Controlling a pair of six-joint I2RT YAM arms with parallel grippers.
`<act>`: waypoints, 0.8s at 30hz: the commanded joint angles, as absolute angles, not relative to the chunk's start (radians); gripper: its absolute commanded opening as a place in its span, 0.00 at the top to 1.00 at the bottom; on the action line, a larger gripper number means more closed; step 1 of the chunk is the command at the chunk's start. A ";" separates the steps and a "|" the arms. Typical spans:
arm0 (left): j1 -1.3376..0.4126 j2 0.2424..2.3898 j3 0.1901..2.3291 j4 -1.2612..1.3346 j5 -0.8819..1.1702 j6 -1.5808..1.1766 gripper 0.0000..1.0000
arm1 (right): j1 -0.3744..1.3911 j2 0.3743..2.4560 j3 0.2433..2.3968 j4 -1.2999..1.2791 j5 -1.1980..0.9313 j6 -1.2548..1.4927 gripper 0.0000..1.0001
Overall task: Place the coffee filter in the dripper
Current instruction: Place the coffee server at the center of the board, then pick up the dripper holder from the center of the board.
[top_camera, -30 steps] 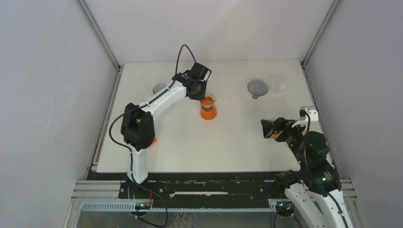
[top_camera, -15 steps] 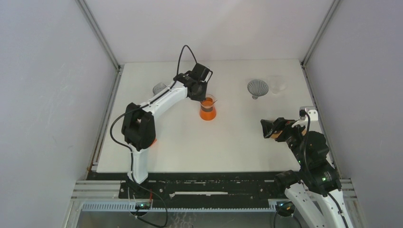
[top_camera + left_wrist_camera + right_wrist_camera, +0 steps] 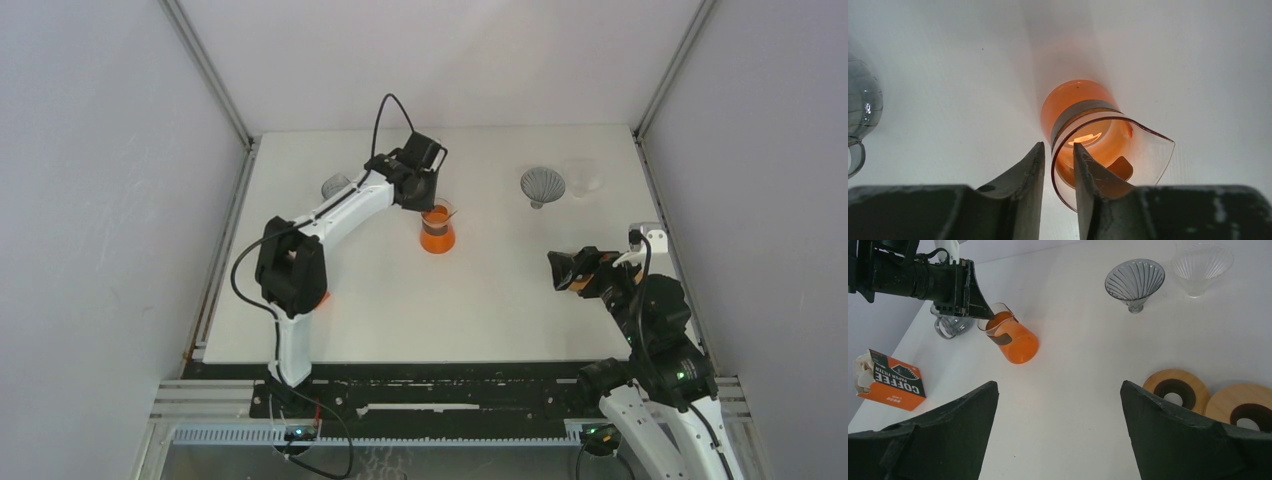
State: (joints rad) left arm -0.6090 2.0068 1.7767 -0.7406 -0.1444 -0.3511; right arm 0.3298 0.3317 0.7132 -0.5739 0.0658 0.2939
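A grey ribbed dripper (image 3: 542,185) and a clear dripper (image 3: 583,177) stand at the back right, also in the right wrist view (image 3: 1135,279) (image 3: 1202,264). An orange box of coffee filters (image 3: 890,380) lies at the left, mostly hidden by the left arm in the top view. My left gripper (image 3: 428,203) (image 3: 1058,147) is narrowly open and straddles the rim of an orange carafe (image 3: 437,230) (image 3: 1083,127), one finger inside, one outside. My right gripper (image 3: 562,270) (image 3: 1058,390) is wide open and empty above the table.
A clear glass server (image 3: 334,185) stands left of the carafe, also in the left wrist view (image 3: 860,107). Two wooden rings (image 3: 1177,392) (image 3: 1243,410) lie near my right gripper. Grey walls close in both sides.
My left gripper has opened slightly over the carafe rim. The carafe stays on the table. The right arm has barely moved.
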 commanded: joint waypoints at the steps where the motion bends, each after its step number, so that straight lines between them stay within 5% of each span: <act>1: -0.614 1.903 1.778 -0.703 -0.164 -0.362 0.65 | 0.344 0.345 0.718 -0.548 0.078 0.295 0.00; 24: -0.596 1.083 1.252 -0.693 -0.383 -0.311 0.10 | 0.354 0.533 0.792 -0.666 0.131 0.347 0.00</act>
